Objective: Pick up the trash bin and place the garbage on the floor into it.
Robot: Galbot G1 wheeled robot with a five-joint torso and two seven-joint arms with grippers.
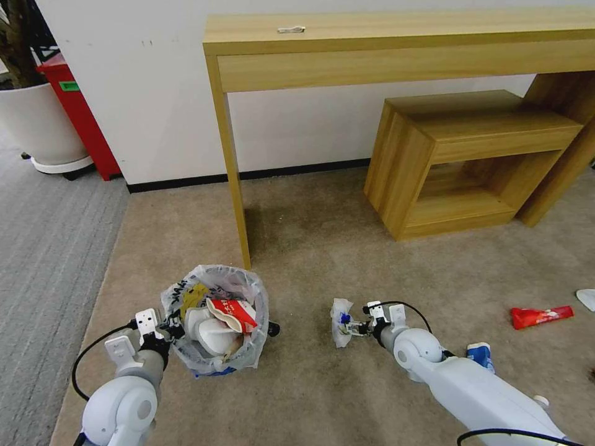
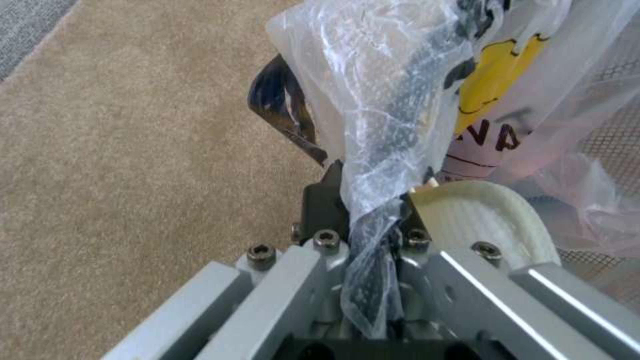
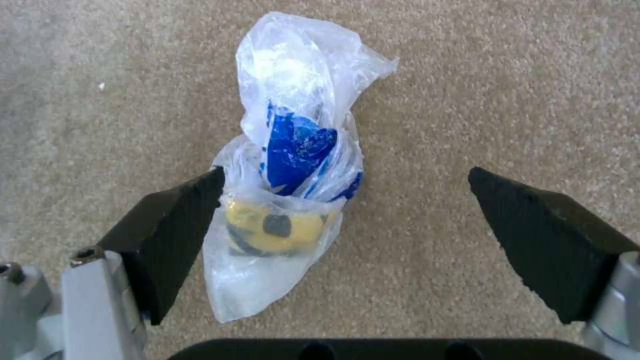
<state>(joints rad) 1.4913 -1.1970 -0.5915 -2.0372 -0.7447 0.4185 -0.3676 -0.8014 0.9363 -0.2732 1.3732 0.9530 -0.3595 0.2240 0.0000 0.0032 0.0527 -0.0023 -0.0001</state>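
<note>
The small round trash bin lined with crinkly translucent plastic sits on the beige carpet floor near its left edge, already holding a white slipper and red-white carton. The left gripper pinches the bin's rim and bag, probably to carry it. The right gripper, jaws spread, flanks a crumpled clear plastic wrapper with blue and yellow print; open carpet surrounds it.

Beige carpet carries a clear bag at 6 o'clock, a red wrapper and blue-white cup at 4, desk leg at 11.
</note>
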